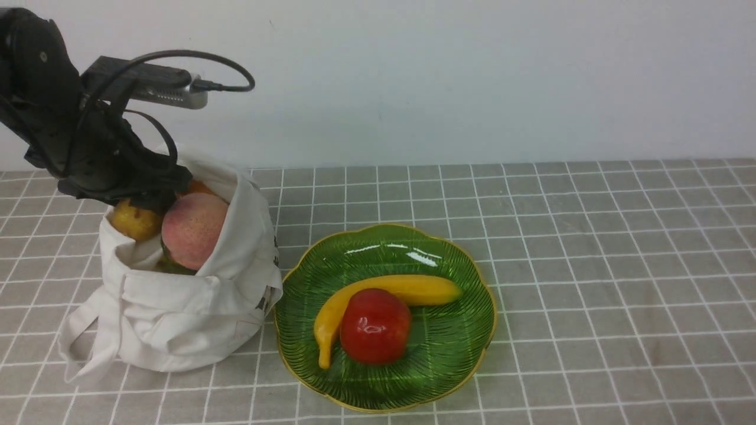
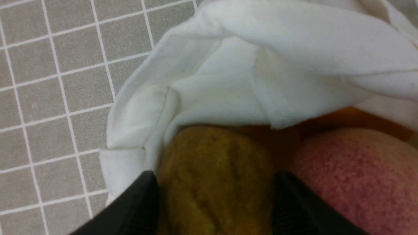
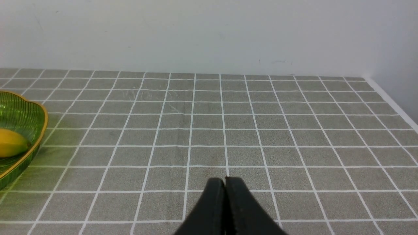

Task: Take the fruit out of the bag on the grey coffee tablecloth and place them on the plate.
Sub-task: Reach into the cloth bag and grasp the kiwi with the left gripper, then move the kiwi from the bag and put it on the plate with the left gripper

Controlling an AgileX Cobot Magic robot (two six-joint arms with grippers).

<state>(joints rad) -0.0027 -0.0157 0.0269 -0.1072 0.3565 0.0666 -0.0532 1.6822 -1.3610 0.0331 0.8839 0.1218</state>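
The white bag (image 1: 195,307) stands on the grey checked tablecloth (image 1: 590,265) at the left, with its mouth open. In it lie a brownish-yellow lumpy fruit (image 1: 134,221), a pink-speckled peach (image 1: 194,229) and a small orange piece (image 1: 198,188). My left gripper (image 1: 144,200) is in the bag's mouth. In the left wrist view its gripper (image 2: 215,178) has its black fingers (image 2: 143,202) pressed on both sides of the brownish-yellow fruit (image 2: 215,153), beside the peach (image 2: 352,173). The green plate (image 1: 472,295) lies right of the bag. My right gripper (image 3: 225,181) is shut and empty, low over bare cloth.
A yellow banana (image 1: 390,289) and a glossy red apple (image 1: 375,333) lie on the plate. The plate's rim (image 3: 39,107) shows at the edge of the right wrist view. A white wall stands behind the table, and the table's right edge (image 3: 392,101) is in sight.
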